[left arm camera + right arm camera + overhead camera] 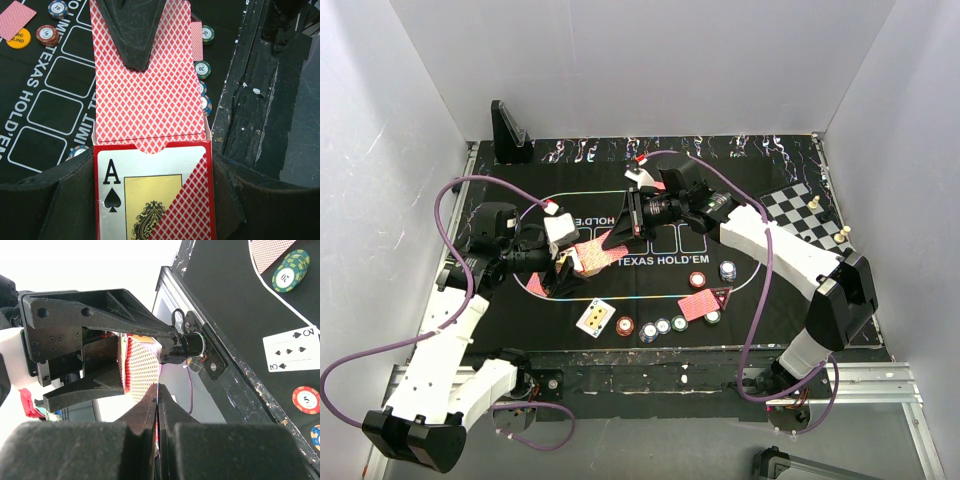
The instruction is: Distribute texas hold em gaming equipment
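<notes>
Over the left half of the black mat point(55, 105), we see the left claw point(575, 258) clenched around a card box point(155, 200), one finger on each long side. The box shows an ace of spades on its front, and its open end points toward the middle of the surface point(740, 150).

A red-backed card point(150, 100) sticks out of that open end, nearly all of it free of the box. The right claw point(158, 395) reaches across from the right and is pinched tight on the far end of this card. In the left wrist view one of its dark fingers point(132, 30) lies flat on the card's back. In the right wrist view its two fingers meet on the thin card edge, with the box just beyond them in the left claw's hold. The two claws are near each other but not touching.

The other gaming pieces lie on the mat nearer the arm bases. We see a face-up card point(595, 317), then to its right a row of chips point(648, 331), and beyond that one red-backed card point(703, 302) with a few more chips close by. A chessboard point(800, 210) sits at the far right, well apart from both claws.
</notes>
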`<state>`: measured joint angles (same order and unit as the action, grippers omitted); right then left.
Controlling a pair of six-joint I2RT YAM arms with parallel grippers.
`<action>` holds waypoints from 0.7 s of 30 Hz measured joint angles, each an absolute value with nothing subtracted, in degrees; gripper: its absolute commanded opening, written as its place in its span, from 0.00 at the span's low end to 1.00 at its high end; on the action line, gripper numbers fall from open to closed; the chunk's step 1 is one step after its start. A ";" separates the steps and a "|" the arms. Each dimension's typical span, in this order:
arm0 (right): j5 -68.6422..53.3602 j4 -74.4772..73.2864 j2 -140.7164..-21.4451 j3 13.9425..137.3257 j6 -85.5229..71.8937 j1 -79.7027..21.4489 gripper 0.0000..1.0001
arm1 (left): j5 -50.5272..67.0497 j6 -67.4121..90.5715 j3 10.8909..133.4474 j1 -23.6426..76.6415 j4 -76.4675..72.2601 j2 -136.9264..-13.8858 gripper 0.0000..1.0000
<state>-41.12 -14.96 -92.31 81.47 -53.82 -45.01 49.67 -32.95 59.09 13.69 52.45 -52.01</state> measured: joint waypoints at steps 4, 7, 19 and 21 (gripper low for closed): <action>-41.15 -14.98 -92.12 80.84 -53.80 -44.71 0.06 | 49.41 -32.93 59.09 13.69 52.56 -51.90 0.00; -41.12 -15.18 -91.61 80.31 -53.74 -44.29 0.06 | 49.30 -32.95 59.09 13.69 52.69 -51.88 0.00; -42.74 -13.98 -87.22 77.06 -55.88 -41.32 0.01 | 49.54 -32.53 59.09 13.69 51.77 -50.43 0.00; -43.35 -13.19 -86.80 77.01 -56.77 -40.75 0.01 | 49.67 -32.51 59.09 13.69 51.66 -50.24 0.00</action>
